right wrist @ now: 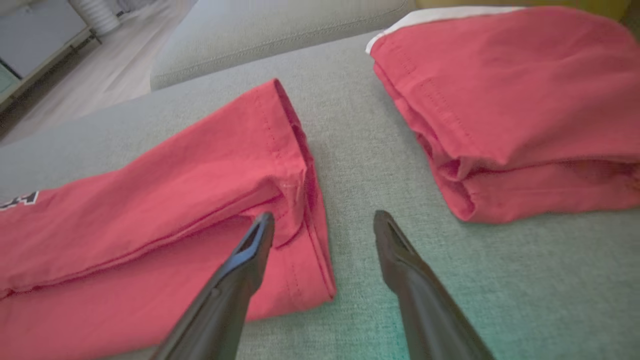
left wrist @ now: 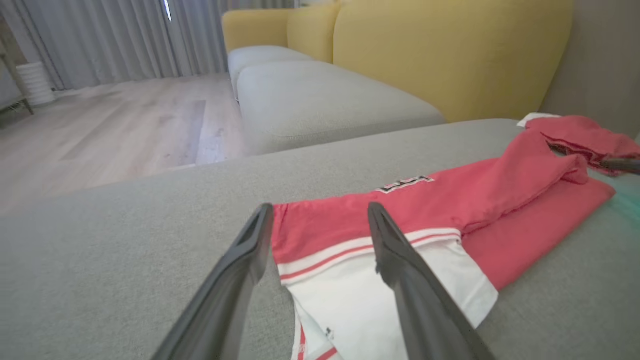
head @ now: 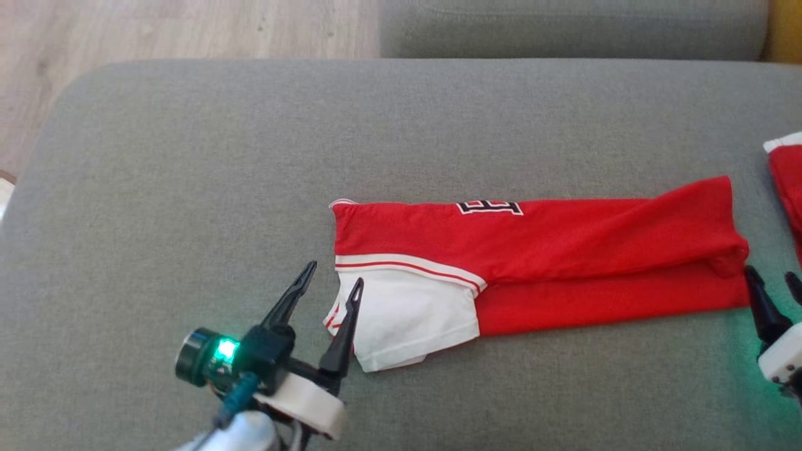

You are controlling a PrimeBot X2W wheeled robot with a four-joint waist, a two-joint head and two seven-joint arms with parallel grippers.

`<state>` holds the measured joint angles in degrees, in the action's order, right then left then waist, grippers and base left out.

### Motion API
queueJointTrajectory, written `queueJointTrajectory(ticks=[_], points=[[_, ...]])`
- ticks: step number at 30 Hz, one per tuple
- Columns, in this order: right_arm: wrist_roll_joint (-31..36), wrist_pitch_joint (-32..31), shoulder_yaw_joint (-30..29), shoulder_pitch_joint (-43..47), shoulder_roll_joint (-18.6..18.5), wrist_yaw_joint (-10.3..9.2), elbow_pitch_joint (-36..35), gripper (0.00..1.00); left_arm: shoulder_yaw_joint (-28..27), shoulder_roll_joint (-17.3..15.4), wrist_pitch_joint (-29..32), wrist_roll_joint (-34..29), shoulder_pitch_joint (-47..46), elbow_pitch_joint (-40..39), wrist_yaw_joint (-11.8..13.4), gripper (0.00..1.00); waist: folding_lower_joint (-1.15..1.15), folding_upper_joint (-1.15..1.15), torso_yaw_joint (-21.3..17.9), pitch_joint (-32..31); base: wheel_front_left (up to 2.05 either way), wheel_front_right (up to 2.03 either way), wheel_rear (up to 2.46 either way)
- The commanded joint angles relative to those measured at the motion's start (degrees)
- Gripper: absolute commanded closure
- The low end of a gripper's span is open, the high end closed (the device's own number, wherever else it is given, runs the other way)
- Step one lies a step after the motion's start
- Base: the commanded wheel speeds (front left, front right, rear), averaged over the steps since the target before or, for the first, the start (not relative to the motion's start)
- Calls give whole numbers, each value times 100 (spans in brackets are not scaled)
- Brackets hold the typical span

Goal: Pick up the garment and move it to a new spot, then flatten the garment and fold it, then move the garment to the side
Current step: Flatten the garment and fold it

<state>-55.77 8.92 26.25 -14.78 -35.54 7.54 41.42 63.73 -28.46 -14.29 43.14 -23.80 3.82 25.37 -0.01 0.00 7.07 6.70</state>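
**Desk:** Where's the garment?

**Operator:** I have the garment (head: pixel 564 250) lying on the grey cushion (head: pixel 188 188). It is folded lengthwise into a long red band that runs across my head view. Its white sleeve (head: pixel 407 319), with red stripe trim, sits at the left end on the near side. Black-and-white lettering (head: pixel 490 207) shows along the far edge.

**Desk:** And your grippers?

**Operator:** My left gripper (head: pixel 335 274) is at the sleeve end, fingers spread apart and nothing clamped between them. From the left wrist I see the garment's end edge lying between the two fingers, and the finger on that view's right crosses the white sleeve. Whether the tips touch the cloth I cannot tell.

**Desk:** The right one?

**Operator:** My right gripper (head: pixel 769 273) is at the opposite end, just beside the hem, with its fingers also wide apart and empty. On the right wrist view one finger overlaps the hem corner and the other is over bare cushion.

**Desk:** Anything else there?

**Operator:** A second garment (right wrist: pixel 500 100), red with a white edge, lies folded on the same cushion to the right. It is apart from mine, with a strip of grey between them. Beyond the cushion I see wood floor (head: pixel 156 31) and a yellow backrest (left wrist: pixel 450 50).
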Motion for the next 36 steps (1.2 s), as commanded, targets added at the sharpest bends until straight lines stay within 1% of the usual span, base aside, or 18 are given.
queueJointTrajectory(ticks=[1, 4, 8, 11, 13, 16, 17, 18, 19, 20, 21, 24, 29, 33, 36], points=[[80, 118, -92, -3, -141, -5, -68, 0, -423, 17, -67, -255, -8, -206, 138, 0, 1, 0, 54, -50, 0, 0, 0], [255, 186, -391, -80, 10, -5, 137, 0, -898, 343, -69, -812, 455, -369, 356, 0, 1, 0, 155, -87, 0, 0, 0], [446, 107, -707, -327, 206, -5, 486, 0, -1417, 713, -70, -1500, 961, -550, 420, 0, 1, 0, 341, -67, 0, 0, 0], [645, -54, -810, -495, 301, -5, 857, 0, -1735, 972, -70, -1855, 1250, -653, 339, 0, 1, 0, 490, -31, 0, 0, 0], [804, -185, -821, -555, 346, -5, 1174, 0, -1899, 1111, -70, -2000, 1401, -633, 196, 0, 1, 0, 591, -12, 0, 0, 0], [895, -395, -826, -590, 494, -5, 1489, 0, -2123, 1251, -70, -2249, 1552, -565, 9, 0, 1, 0, 670, 6, 0, 0, 0], [895, -395, -826, -590, 494, -5, 1489, 0, -2123, 1251, -70, -2249, 1552, -565, 9, 0, 1, 0, 670, 6, 0, 0, 0], [893, -496, -812, -577, 540, -5, 1540, 7, -2202, 1295, -70, -2318, 1596, -547, -42, 0, 1, 0, 681, 5, 0, 0, 0], [872, -600, -788, -553, 588, -5, 1536, 30, -2277, 1337, -70, -2377, 1640, -532, -93, 0, 1, 0, 683, 2, 0, 0, 0], [829, -693, -759, -521, 628, -5, 1474, 87, -2354, 1375, -70, -2430, 1684, -517, -140, 0, 1, 0, 677, 0, 0, 0, 0], [773, -758, -730, -485, 652, -5, 1359, 100, -2436, 1411, -70, -2479, 1728, -507, -182, 0, 1, 0, 656, -2, 0, 0, 0], [757, -668, -702, -421, 487, -5, 1091, 100, -2657, 1525, -71, -2571, 1858, -479, -339, 0, 1, 0, 539, -4, 0, 0, 0], [860, -511, -815, -369, 85, -5, 977, 100, -2951, 1667, -71, -2760, 1976, -434, -600, 0, 1, 0, 245, -52, 0, 0, 0], [817, -567, -954, -300, -283, -5, 800, 100, -3125, 1770, -71, -2896, 2015, -396, -812, 0, 1, 0, 9, -37, 0, 0, 0], [659, -640, -1058, -304, -426, -5, 407, 100, -3238, 1870, -71, -2987, 2037, -356, -933, 0, 1, 0, -111, -35, 0, 0, 0]])
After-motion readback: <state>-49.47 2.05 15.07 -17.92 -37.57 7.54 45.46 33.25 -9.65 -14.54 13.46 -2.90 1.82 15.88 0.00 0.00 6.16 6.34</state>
